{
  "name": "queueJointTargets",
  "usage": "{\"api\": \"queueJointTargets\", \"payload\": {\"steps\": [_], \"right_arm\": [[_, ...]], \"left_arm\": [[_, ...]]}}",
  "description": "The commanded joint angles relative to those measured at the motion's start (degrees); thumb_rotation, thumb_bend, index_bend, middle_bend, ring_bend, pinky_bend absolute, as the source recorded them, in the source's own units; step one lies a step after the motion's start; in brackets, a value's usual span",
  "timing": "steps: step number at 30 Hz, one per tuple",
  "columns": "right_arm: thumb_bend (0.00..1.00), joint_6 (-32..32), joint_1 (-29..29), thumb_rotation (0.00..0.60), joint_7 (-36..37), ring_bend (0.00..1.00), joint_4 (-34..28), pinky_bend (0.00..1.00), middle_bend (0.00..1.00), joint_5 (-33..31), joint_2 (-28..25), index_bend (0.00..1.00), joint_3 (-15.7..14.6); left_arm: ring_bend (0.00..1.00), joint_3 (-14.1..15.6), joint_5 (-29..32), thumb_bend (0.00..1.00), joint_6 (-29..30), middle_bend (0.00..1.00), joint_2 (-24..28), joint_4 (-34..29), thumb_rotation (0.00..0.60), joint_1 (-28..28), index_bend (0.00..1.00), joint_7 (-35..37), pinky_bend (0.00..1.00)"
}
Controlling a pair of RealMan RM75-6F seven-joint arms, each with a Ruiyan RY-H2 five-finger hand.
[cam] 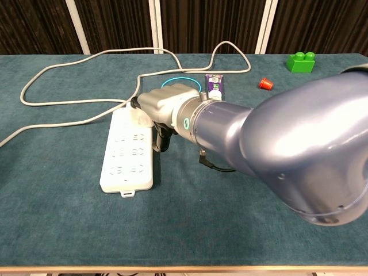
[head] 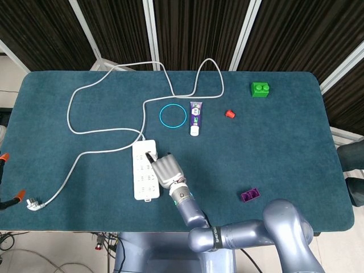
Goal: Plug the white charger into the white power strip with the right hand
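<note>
The white power strip (head: 142, 181) (cam: 126, 164) lies lengthwise near the table's front, left of centre. My right hand (head: 165, 168) (cam: 167, 104) sits over the strip's far right part, fingers curled down. It holds the small white charger (cam: 140, 119) against the strip's far end. The hand hides most of the charger, and I cannot tell if its pins are in a socket. One dark fingertip (head: 149, 154) shows at the strip's far edge. My right arm fills the lower right of the chest view. The left hand shows at the left edge of the head view.
A white cable (head: 73, 111) loops over the table's far left and ends in a plug (head: 35, 203) at the front left edge. Behind the strip lie a blue ring (head: 173, 116) and a small tube (head: 195, 118). Red cap (head: 230, 114), green brick (head: 260, 89) and purple brick (head: 250, 195) are to the right.
</note>
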State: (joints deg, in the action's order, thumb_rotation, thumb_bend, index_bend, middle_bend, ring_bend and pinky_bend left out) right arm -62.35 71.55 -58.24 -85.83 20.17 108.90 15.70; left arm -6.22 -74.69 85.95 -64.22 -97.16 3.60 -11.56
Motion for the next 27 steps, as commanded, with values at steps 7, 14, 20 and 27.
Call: {"api": "queueJointTargets", "payload": {"steps": [7, 14, 20, 27], "right_arm": [[0.47, 0.0, -0.51, 0.6, 0.96, 0.62, -0.43, 0.37, 0.63, 0.38, -0.42, 0.64, 0.19], [0.47, -1.64, -1.03, 0.6, 3.91, 0.62, -1.31, 0.37, 0.63, 2.86, -1.09, 0.54, 2.74], [0.47, -4.06, -1.53, 0.6, 6.09, 0.6, -2.51, 0.37, 0.61, 3.98, -2.47, 0.39, 5.98], [0.47, -6.84, -3.54, 0.6, 10.12, 0.42, -8.95, 0.29, 0.38, 5.11, -8.36, 0.19, 11.78]], "left_arm": [[0.0, -0.04, 0.04, 0.15, 0.13, 0.0, -0.02, -0.01, 0.6, -0.05, 0.1, -0.04, 0.0], [0.0, -0.04, 0.11, 0.15, 0.11, 0.0, -0.13, 0.02, 0.6, -0.03, 0.1, -0.21, 0.0], [0.0, -0.09, 0.11, 0.15, 0.32, 0.0, -0.08, -0.02, 0.6, -0.12, 0.1, -0.22, 0.0], [0.0, -0.19, 0.39, 0.15, 0.36, 0.0, -0.25, 0.01, 0.6, -0.1, 0.1, -0.64, 0.0]]}}
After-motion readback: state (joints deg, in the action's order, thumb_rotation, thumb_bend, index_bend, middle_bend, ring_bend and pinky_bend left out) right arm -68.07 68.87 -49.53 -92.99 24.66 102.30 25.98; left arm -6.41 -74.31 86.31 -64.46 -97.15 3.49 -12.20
